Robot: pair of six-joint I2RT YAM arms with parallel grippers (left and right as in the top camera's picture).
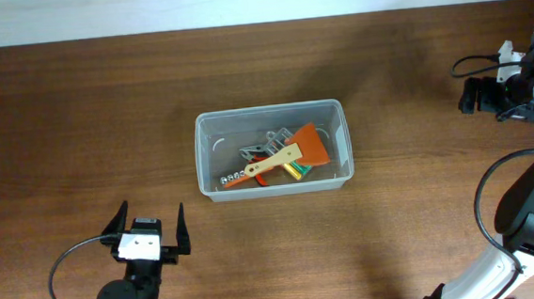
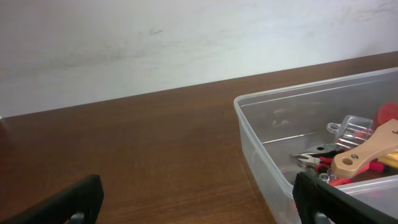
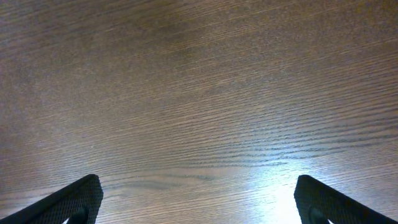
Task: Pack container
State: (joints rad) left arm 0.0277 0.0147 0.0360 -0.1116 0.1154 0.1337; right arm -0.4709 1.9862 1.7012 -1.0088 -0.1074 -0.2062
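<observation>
We see the container (image 1: pixel 270 109) at the middle of the worktop (image 1: pixel 76 116), well apart from every edge, its long sides running parallel to the far edge. It is a clear, slightly milky plastic tub, rectangular with rounded corners and a thickened rim all round. It has no lid on it. Its walls look cloudy grey in the left wrist view.

Several hand tools lie heaped toward its right half:
- A scraper (image 1: pixel 297 149) with an orange blade and a pale wooden handle lies on top, slanting across the pile.
- Grey needle-nose pliers (image 2: pixel 314 152) lie under the handle, tips toward the tub's left end.
- A small clear case (image 2: pixel 354 130) rests behind the pliers.
- Something yellow and green (image 1: pixel 297 170) shows beneath the blade; we cannot tell what it is.

The left half of the tub floor is only partly bare.

The left gripper (image 1: pixel 148 219) sits near the front edge, left of the tub and apart from it, with its jaws spread wide and nothing between them. The right gripper (image 3: pixel 199 198) is up by the far right corner, well apart from the tub. Its jaws are also spread wide over bare wood.
</observation>
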